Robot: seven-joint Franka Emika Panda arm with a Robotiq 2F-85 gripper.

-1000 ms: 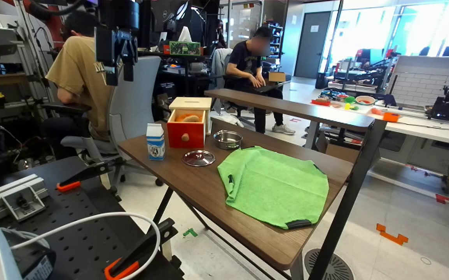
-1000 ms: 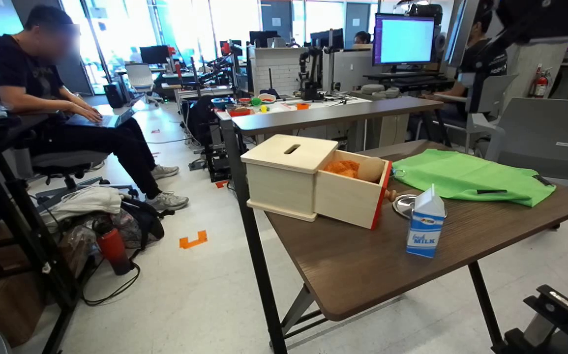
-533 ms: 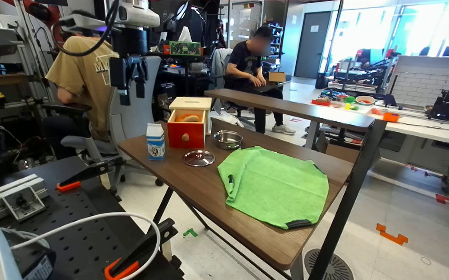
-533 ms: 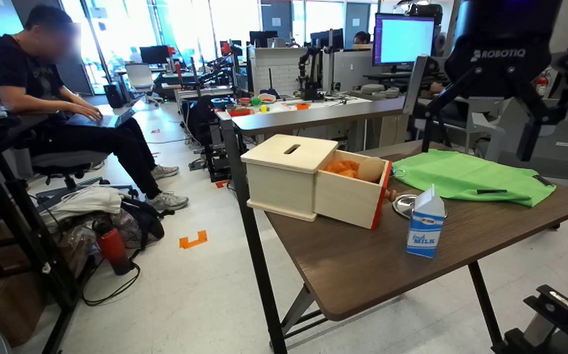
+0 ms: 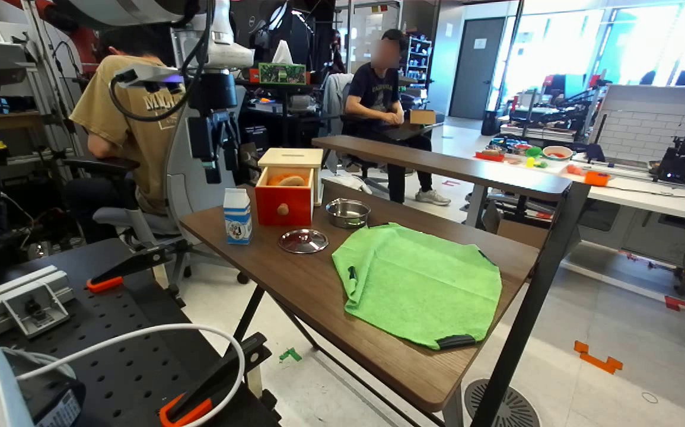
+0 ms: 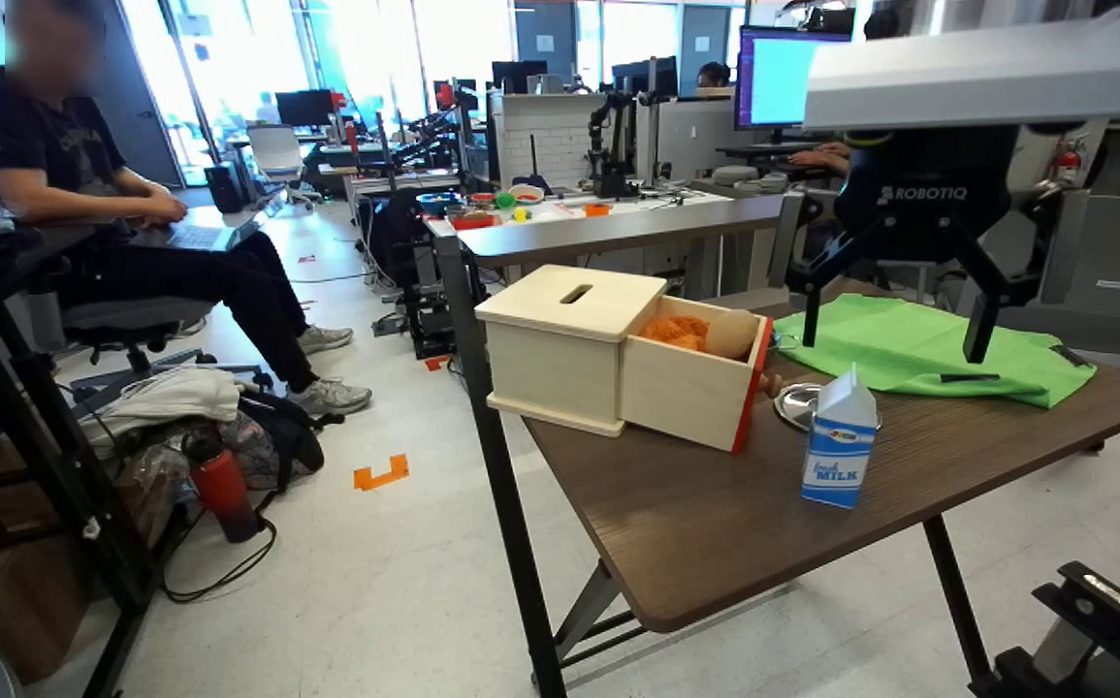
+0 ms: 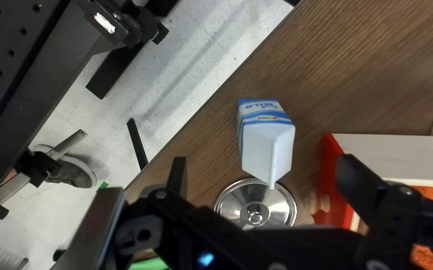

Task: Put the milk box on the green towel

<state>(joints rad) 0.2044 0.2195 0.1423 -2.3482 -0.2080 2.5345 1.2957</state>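
Observation:
The milk box (image 5: 237, 216) is a small white and blue carton standing upright near the table's edge, beside the red drawer front. It also stands upright in an exterior view (image 6: 839, 451) and in the wrist view (image 7: 267, 131). The green towel (image 5: 425, 284) lies rumpled on the table, past the metal lid; it also shows in an exterior view (image 6: 918, 344). Only a sliver of the towel shows in the wrist view (image 7: 149, 264). My gripper (image 6: 895, 344) is open and empty, above the milk box and not touching it. In the wrist view the carton lies between the spread fingers (image 7: 179, 174).
A wooden box (image 6: 560, 359) with an open red-fronted drawer (image 5: 283, 204) holding orange and tan items stands beside the carton. A metal lid (image 5: 303, 241) and a metal pot (image 5: 348, 216) lie close by. A raised shelf (image 5: 437, 163) runs along the table's side.
My open gripper has come down and moved toward the table, above the milk box. The carton, towel and drawer have not moved. The seated person has straightened up.

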